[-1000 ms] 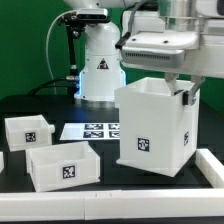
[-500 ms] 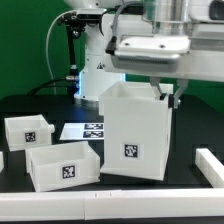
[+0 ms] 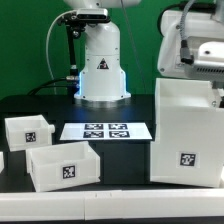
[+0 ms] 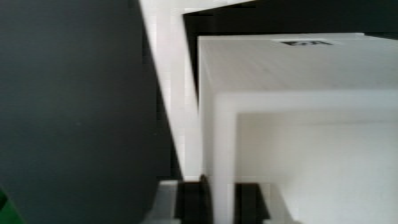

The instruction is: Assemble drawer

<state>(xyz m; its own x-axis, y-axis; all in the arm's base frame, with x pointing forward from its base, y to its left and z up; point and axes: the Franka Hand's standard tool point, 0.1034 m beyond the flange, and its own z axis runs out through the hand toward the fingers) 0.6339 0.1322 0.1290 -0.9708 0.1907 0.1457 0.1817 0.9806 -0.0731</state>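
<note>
While the wrist view looks down past the gripper, you can see its two fingers standing tight on either side of one thin white wall, so the jaws are clenched on the casing at its upper rim. That wall runs away from the camera as a bright, narrow edge, with the pale hollow of the casing on one side and a white bar and the dark table on the other. A sliver of a black marker shows on the far part of the casing, too small for you to read.

From the exterior view, you find the casing at that view's right: a tall, plain white box, open at the top, with a small black-and-white square marker low on its front face. The arm's white wrist hangs above its far upper corner, and the fingertips are mostly cut off at the picture's right edge. You cannot tell whether its base rests on the black table or hangs just above it.

Well apart from it, toward the exterior view's left, lie two shallow white open boxes: the nearer tray and, behind it and further left, the farther tray, each with a square marker on its front face. The marker board lies flat between them and the casing, in front of the white robot base
</note>
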